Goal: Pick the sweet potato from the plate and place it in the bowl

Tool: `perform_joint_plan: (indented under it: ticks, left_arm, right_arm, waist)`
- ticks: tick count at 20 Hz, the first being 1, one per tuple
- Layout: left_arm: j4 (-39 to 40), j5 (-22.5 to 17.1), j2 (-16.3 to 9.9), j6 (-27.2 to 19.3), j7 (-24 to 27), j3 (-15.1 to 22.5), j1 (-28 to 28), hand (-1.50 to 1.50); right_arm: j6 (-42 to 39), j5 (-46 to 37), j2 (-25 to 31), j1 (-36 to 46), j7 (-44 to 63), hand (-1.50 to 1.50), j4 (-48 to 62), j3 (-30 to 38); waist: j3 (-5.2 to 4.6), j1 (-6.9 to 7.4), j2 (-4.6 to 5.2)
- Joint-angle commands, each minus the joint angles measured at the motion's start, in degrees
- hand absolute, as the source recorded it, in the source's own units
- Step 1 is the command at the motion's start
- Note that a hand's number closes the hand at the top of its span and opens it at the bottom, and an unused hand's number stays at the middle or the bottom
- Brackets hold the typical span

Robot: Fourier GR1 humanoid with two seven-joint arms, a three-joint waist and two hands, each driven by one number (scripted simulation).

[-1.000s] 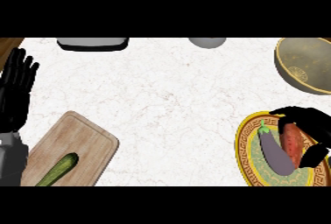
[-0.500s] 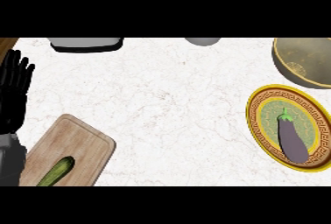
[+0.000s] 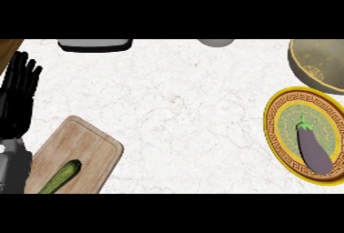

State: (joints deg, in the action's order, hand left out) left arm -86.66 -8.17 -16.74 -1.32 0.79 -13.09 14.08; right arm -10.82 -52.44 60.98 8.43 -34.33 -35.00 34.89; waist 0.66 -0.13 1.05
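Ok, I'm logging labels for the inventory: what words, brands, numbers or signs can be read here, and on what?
None: no words, brands, numbers or signs show.
The plate carries only a key-pattern border on its yellow rim, not lettering.
The bowl, cutting board and the dark tray at the far edge are unmarked.

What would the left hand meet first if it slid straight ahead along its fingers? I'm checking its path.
Probably nothing on the counter: the left hand points toward the wooden corner at the far edge.
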Motion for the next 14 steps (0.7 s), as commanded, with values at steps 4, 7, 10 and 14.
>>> perform_joint_plan:
  ticks: [4,7,10,14]
  left_arm:
    - [0.6,-1.3,-1.5,1.5,-0.3,-1.2,0.4,0.0]
    - [0.5,0.5,-0.6,0.1,-0.6,0.1,0.8,0.0]
    - [1.3,0.8,-0.3,0.4,-0.1,0.7,1.2,0.0]
    - [1.8,-0.9,-1.6,2.6,-0.9,-0.1,1.8,0.0]
  right_arm:
    - [-0.1,4.0,10.5,2.7,-10.3,1.5,11.1,6.8]
    - [-2.6,7.3,13.2,5.7,-15.4,1.5,12.9,9.5]
    - [-3.6,7.9,16.3,8.0,-18.4,1.5,14.6,10.1]
    - [-11.3,10.9,17.3,14.8,-17.2,1.5,15.9,10.5]
  waist:
    - [-0.06,0.93,-0.47]
    - [-0.14,0.76,-0.7]
    - [-0.21,1.27,-0.53]
    - [-0.39,3.07,-0.43]
